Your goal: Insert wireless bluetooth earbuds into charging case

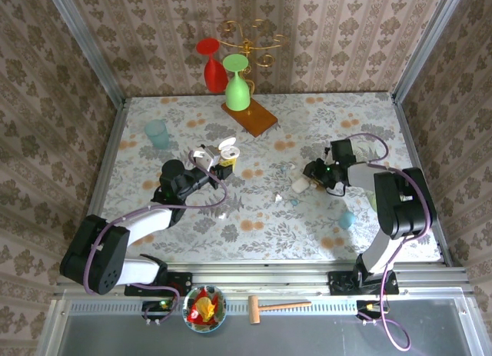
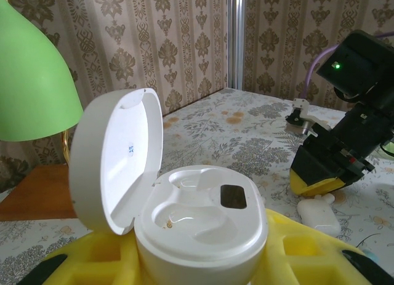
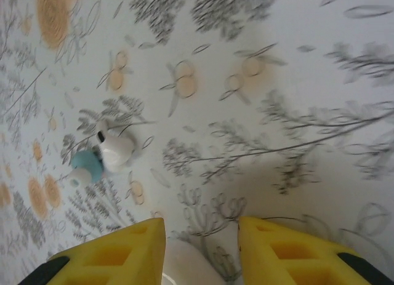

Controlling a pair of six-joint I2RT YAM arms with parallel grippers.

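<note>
Ok, top view: left claw (image 1: 215,162) is clamped on the round white plastic charging case (image 1: 228,150), lid flipped up, over the mid-left of the floral-print surface (image 1: 338,125). Tiny white plastic earbuds (image 1: 279,197) lie loose between the two arms, just near-left of the right claw (image 1: 310,178), so the right arm is clearly nearer. A second, closed white pebble-shaped case (image 1: 300,184) sits right at that claw's tips.

Left wrist: charging case (image 2: 197,223) sits between the yellow fingers (image 2: 295,251), both wells empty, opening up. Right claw (image 2: 317,183) hangs tips-down just above the closed case (image 2: 318,215).

Right wrist: right claw (image 3: 202,251) points down at the surface, jaws apart, gripping nothing; the closed case's rounded top (image 3: 184,263) shows in the gap. One earbud (image 3: 115,151) lies up-left of the tips, touching a small teal bit (image 3: 86,165). Long axis: can't tell, too blurred. My read: the next move is a short shift toward that earbud.
</note>
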